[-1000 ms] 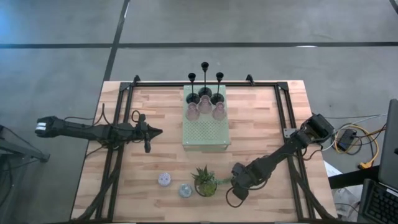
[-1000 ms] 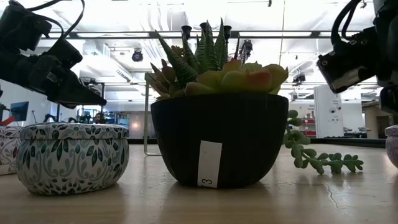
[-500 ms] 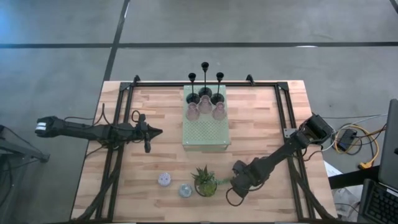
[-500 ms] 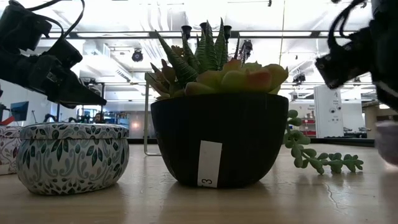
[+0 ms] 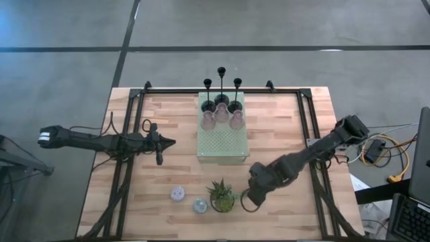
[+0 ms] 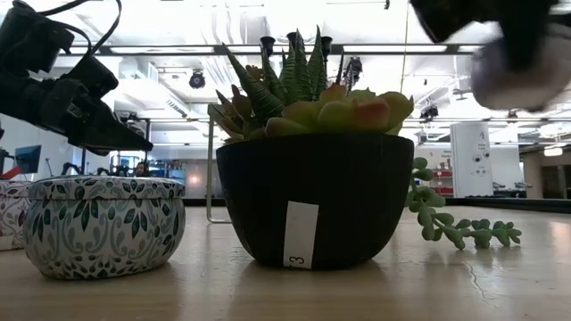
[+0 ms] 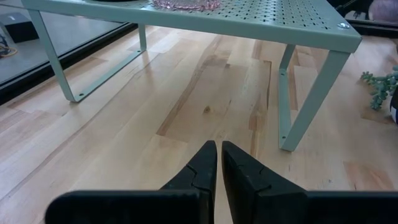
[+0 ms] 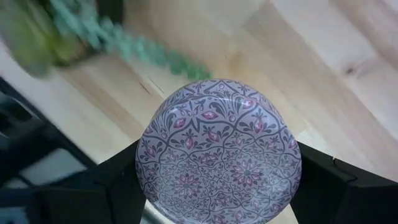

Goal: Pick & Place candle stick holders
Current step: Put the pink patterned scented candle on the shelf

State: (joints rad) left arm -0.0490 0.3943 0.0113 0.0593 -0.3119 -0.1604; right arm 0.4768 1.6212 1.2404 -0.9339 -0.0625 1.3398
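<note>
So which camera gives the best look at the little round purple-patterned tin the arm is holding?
The right wrist view: the purple-patterned round tin fills the frame between the right end effector's fingers. The low view shows only a blurred edge; the high view hides it; the left wrist view misses it.

Low view: dark round plant pot (image 6: pixel 303 201) hides nearly all of the black stemmed candle sticks behind it; only their tops (image 6: pixel 268 42) clear the leaves. A second patterned tin (image 6: pixel 7 214) is cut by the left edge. Upper right: the right gripper and a pale round object (image 6: pixel 522 76) are smeared, pattern unreadable, cut by the top edge.

High view: two small round cups (image 5: pixel 177 193), lower centre, too small to read patterns.

Right wrist view: green trailing plant (image 8: pixel 74 37) blurred, upper left.
</note>
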